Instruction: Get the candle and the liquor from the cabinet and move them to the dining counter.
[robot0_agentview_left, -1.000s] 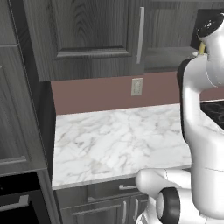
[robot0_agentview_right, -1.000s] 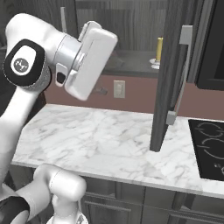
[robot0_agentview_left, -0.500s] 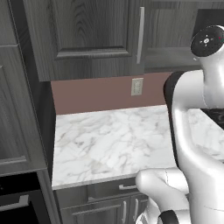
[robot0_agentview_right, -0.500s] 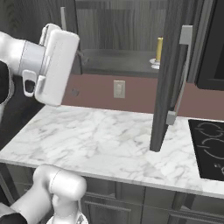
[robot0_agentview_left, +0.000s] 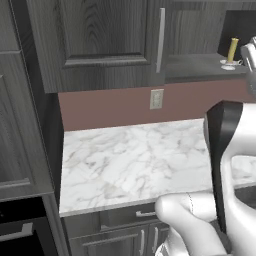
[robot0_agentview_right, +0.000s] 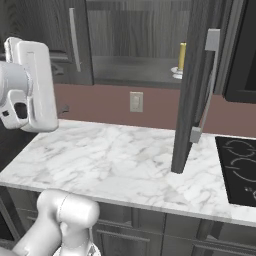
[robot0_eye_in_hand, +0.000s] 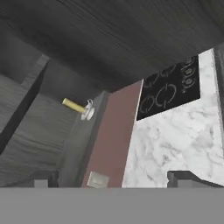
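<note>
The candle (robot0_agentview_right: 182, 56), a slim yellow stick on a small silvery base, stands on the bottom shelf of the open cabinet (robot0_agentview_right: 135, 70), near its right side. It also shows in the left base view as candle (robot0_agentview_left: 232, 49) and, rolled sideways, in the hand view as candle (robot0_eye_in_hand: 74, 105). My gripper (robot0_eye_in_hand: 116, 179) is open, its two fingertips far apart with nothing between them, and well away from the candle. The liquor and the dining counter are out of view.
The cabinet's right door (robot0_agentview_right: 192, 85) stands open, jutting out over the marble counter (robot0_agentview_right: 110, 160) with the maroon backsplash and a wall outlet (robot0_agentview_right: 136, 101). A black cooktop (robot0_agentview_right: 240, 170) lies at the right. The left door (robot0_agentview_left: 105, 40) is closed.
The arm has swung: in the right base view its white hand has moved from the upper middle to the left edge. The candle and the open door have stayed put.
</note>
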